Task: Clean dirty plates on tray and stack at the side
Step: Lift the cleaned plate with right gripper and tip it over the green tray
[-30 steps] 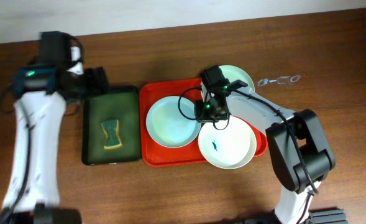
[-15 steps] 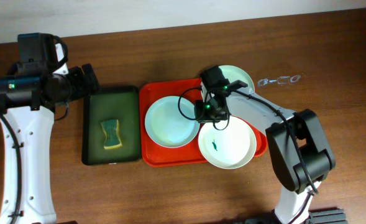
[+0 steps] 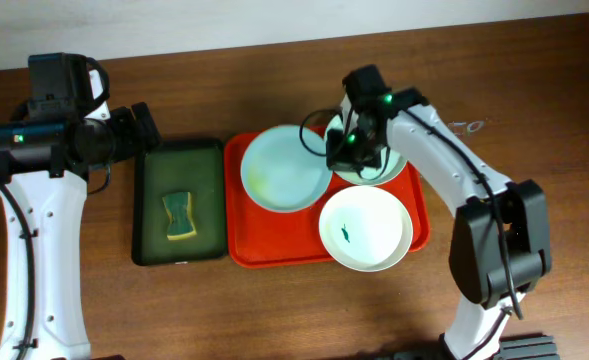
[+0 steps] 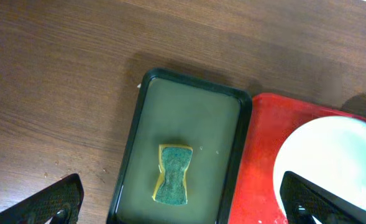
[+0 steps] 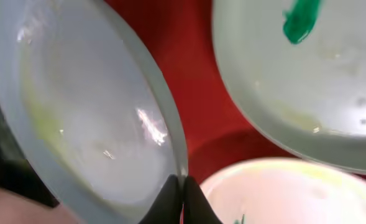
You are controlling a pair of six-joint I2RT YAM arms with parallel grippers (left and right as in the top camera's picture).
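Observation:
My right gripper (image 3: pixel 334 148) is shut on the right rim of one plate (image 3: pixel 286 168), holding it tilted above the red-orange tray (image 3: pixel 274 245). The right wrist view shows the black fingertips (image 5: pixel 173 193) pinching that plate's (image 5: pixel 89 118) thin edge. A second plate (image 3: pixel 366 228) with a green smear lies at the tray's front right. A third plate (image 3: pixel 382 170) sits at the back right, partly under my right arm. My left gripper (image 3: pixel 139 128) hangs open above the table, left of the dark green tray, holding nothing.
A dark green tray (image 3: pixel 149 245) lies left of the red one, with a yellow-green sponge (image 3: pixel 179 215) lying in it. In the left wrist view the sponge (image 4: pixel 173 174) is between my wide-apart fingers (image 4: pixel 58 199). Bare wooden table surrounds both trays.
My right gripper has closed on the plate's rim, lifted it off the tray and carried it toward the back. The left arm swung left earlier and has since held still.

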